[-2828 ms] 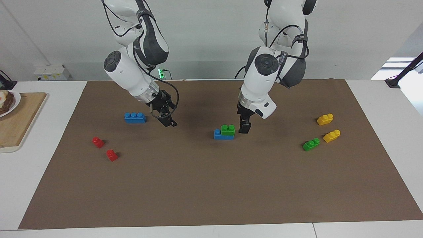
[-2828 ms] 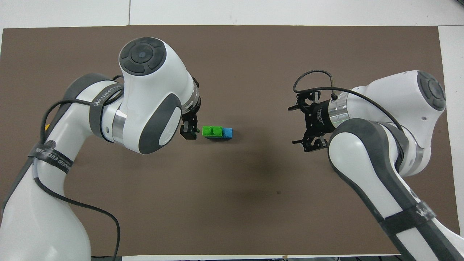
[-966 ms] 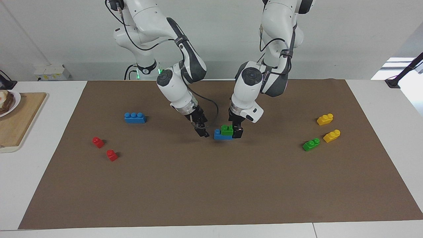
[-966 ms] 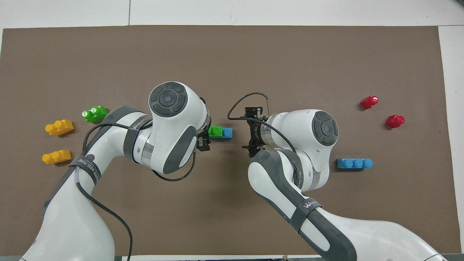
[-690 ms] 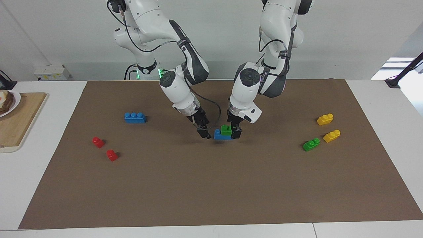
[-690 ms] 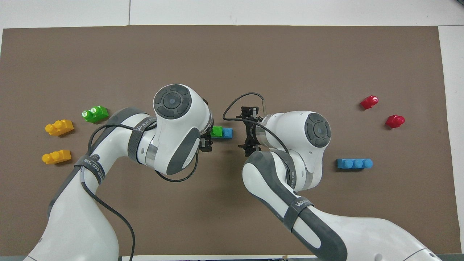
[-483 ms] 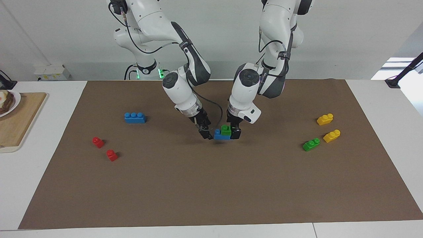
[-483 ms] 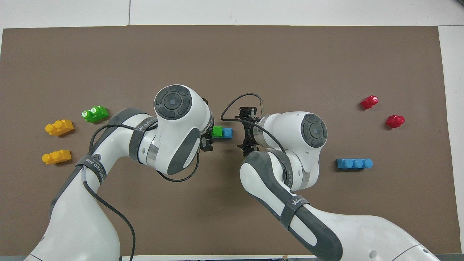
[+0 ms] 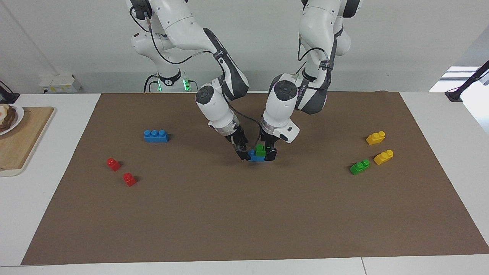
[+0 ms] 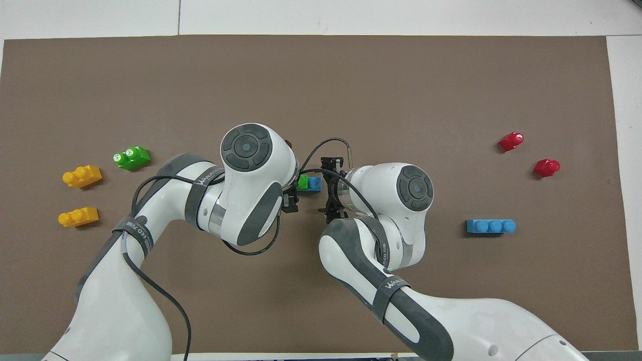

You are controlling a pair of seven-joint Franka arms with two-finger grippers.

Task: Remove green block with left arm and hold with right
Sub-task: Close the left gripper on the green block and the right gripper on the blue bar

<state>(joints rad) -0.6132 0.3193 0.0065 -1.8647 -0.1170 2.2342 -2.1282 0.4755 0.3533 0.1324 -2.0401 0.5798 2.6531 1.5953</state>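
Note:
The green block (image 9: 260, 150) sits on one end of a blue brick (image 9: 253, 156) in the middle of the brown mat; it also shows in the overhead view (image 10: 302, 182), half hidden under my left wrist. My left gripper (image 9: 269, 152) is down at the green block's end toward the left arm's side, open, with one finger (image 9: 271, 153) beside the stack. My right gripper (image 9: 243, 152) is open and low at the blue brick's (image 10: 314, 183) bare end, close to or touching it.
A second green block (image 9: 359, 167) and two yellow bricks (image 9: 376, 137) (image 9: 383, 156) lie toward the left arm's end. A loose blue brick (image 9: 156, 136) and two red blocks (image 9: 113, 164) (image 9: 129, 179) lie toward the right arm's end. A wooden board (image 9: 19, 141) is off the mat.
Both arms have swung in from apart and come down on the stack. The left gripper reached the green block's end; the right gripper closed in on the blue brick's bare end. The stack has not moved.

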